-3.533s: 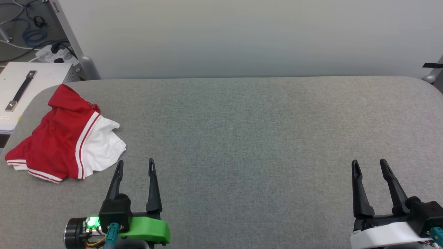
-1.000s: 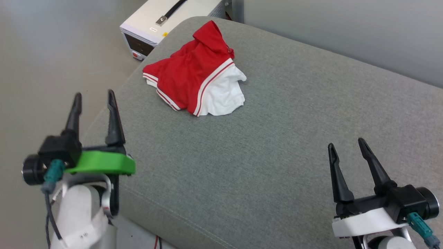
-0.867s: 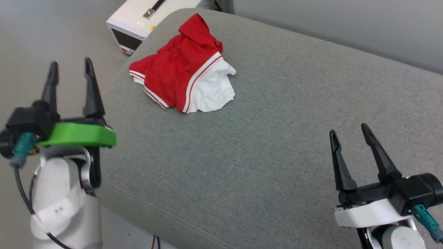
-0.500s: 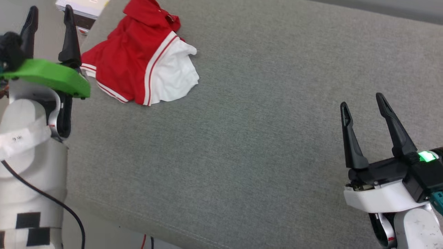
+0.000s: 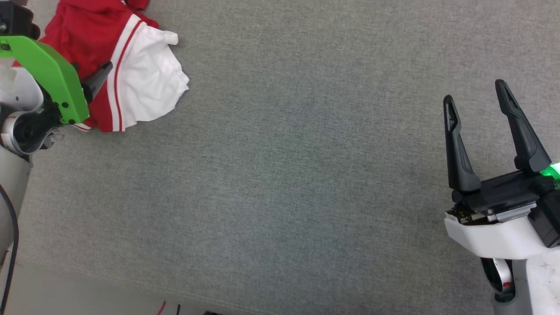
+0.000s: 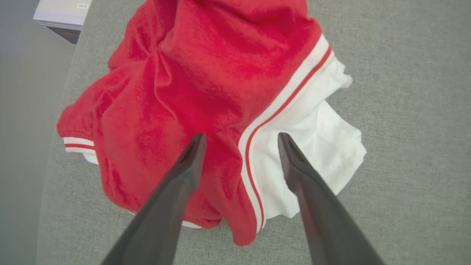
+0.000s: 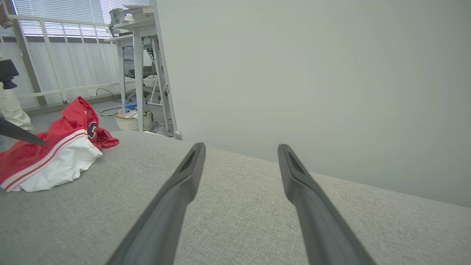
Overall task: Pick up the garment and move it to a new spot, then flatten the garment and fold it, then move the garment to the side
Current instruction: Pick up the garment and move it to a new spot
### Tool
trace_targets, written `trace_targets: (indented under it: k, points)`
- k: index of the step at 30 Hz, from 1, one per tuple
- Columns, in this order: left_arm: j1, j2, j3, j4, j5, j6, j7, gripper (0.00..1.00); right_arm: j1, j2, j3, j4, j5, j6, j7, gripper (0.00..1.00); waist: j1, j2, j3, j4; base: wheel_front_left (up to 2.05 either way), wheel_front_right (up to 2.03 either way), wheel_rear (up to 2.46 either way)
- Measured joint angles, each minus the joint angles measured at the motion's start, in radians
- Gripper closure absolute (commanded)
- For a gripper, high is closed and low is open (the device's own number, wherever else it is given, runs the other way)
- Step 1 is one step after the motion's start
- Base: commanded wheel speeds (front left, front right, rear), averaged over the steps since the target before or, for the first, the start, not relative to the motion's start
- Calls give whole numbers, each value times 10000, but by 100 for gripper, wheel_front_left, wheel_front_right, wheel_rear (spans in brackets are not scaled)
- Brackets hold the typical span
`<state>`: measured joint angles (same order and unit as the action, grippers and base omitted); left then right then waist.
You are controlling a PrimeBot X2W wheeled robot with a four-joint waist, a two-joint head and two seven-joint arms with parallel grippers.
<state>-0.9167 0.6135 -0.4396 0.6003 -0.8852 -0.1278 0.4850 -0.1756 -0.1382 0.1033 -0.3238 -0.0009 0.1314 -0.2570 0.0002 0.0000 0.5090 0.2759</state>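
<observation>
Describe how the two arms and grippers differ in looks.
Left gripper: long dark tapered jaws on a bright green bracket, pale forearm, black cable. Right gripper: same jaws on a white bracket, black block with green light.

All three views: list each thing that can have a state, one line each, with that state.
shirt: crumpled in a heap on the table, not gripped.
left gripper: open, fingers straddling the shirt's red-and-white seam from above; contact unclear.
right gripper: open, empty, over bare table far from the shirt.
</observation>
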Motion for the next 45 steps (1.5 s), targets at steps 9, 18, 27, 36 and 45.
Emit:
trace_targets:
  k: [9,18,27,36,45]
  points:
    - [-460,439,-1726,746,-828,0,1285,0,-207,-117,-40,-67,-50,0,0,0,-1,1,826,-529,0,0,0]
    - [-808,585,-2711,1068,-1039,0,1181,100,-321,-77,-134,-46,-25,0,0,0,-3,1,798,-691,0,0,0]
    - [-887,780,-3795,777,-1089,0,151,100,-255,94,-157,84,163,0,0,0,-2,0,209,-521,0,0,0]
    - [-1565,1488,-4842,-890,-886,0,-681,100,186,512,-316,320,422,0,0,0,-2,0,-864,-389,0,0,0]
    - [-2306,1565,-5854,-3070,-901,-2,-897,100,523,786,-529,393,593,0,0,0,-2,0,-1856,-667,0,0,0]
